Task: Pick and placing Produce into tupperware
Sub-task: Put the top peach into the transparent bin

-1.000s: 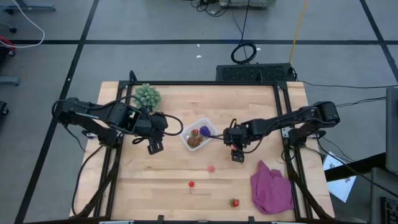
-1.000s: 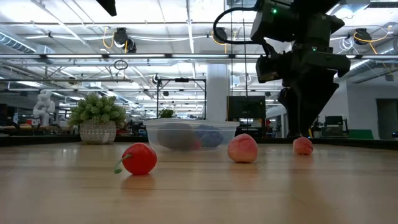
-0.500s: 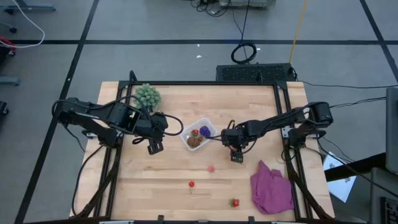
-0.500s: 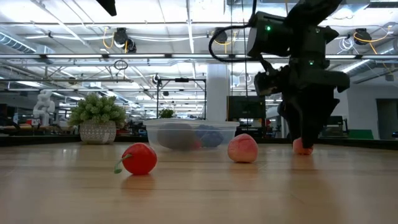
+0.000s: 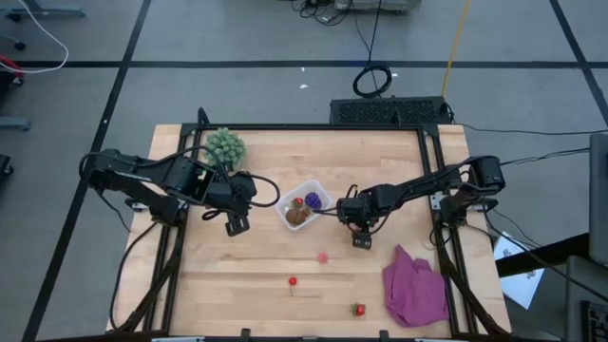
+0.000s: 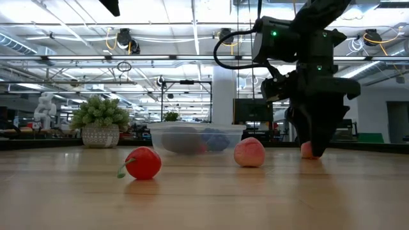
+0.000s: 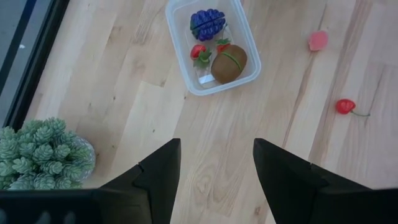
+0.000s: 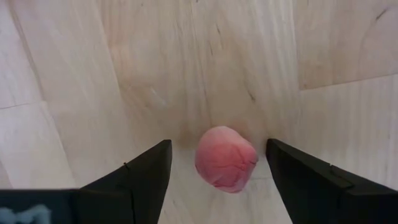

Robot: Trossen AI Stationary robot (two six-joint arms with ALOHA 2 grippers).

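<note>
The clear tupperware (image 5: 304, 204) stands mid-table and holds a brown round fruit (image 7: 228, 63), a purple cluster (image 7: 207, 23) and tiny red fruits (image 7: 199, 51). My right gripper (image 8: 217, 144) is open, pointing down just right of the tub (image 5: 360, 234). Its fingers stand on either side of a pink fruit (image 8: 225, 159) that rests on the table and touch nothing. In the low view that fruit (image 6: 307, 151) is half hidden behind the fingers. My left gripper (image 5: 236, 221) waits open and empty left of the tub. Another pink fruit (image 5: 323, 256), a red cherry (image 5: 293, 281) and a strawberry (image 5: 358, 309) lie nearer the front.
A green spiky plant in a pot (image 5: 225, 145) stands at the far left. A purple cloth (image 5: 415, 287) lies crumpled at the near right. Bare wood lies between the tub and the front edge around the loose fruits.
My right gripper has come down toward the table, open, until its fingers stand around the pink fruit. The fruit has stayed where it was.
</note>
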